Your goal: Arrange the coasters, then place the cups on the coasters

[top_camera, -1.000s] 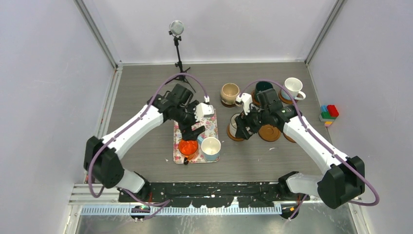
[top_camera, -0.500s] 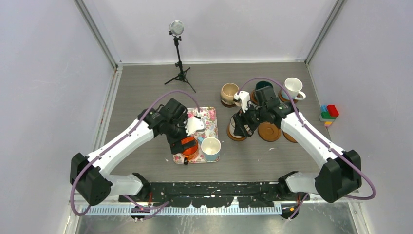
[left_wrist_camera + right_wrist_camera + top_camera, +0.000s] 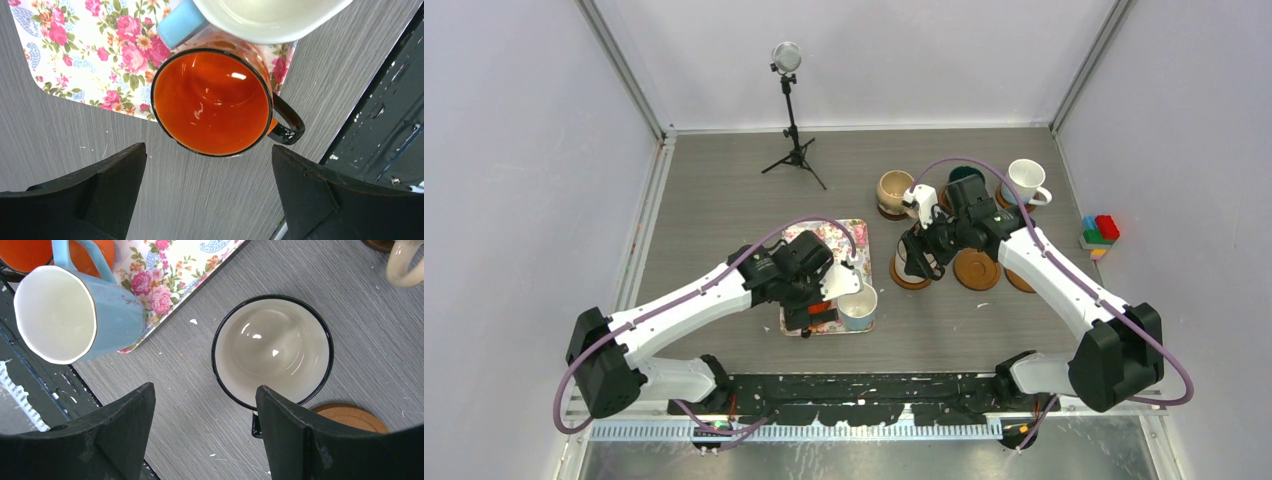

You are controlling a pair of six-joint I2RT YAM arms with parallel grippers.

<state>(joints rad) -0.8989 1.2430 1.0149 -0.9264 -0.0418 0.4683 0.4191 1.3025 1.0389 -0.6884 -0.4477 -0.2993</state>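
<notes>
Jaws both released, blue mug (image 3: 270,17) just beside orange mug (image 3: 212,100) at floral tray (image 3: 90,55) corner.

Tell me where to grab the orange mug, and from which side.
Probably its rim wall, from straight above, on the side away from the light blue mug. The orange mug stands upright with its mouth open and that side free, while the other mug crowds the far rim.
</notes>
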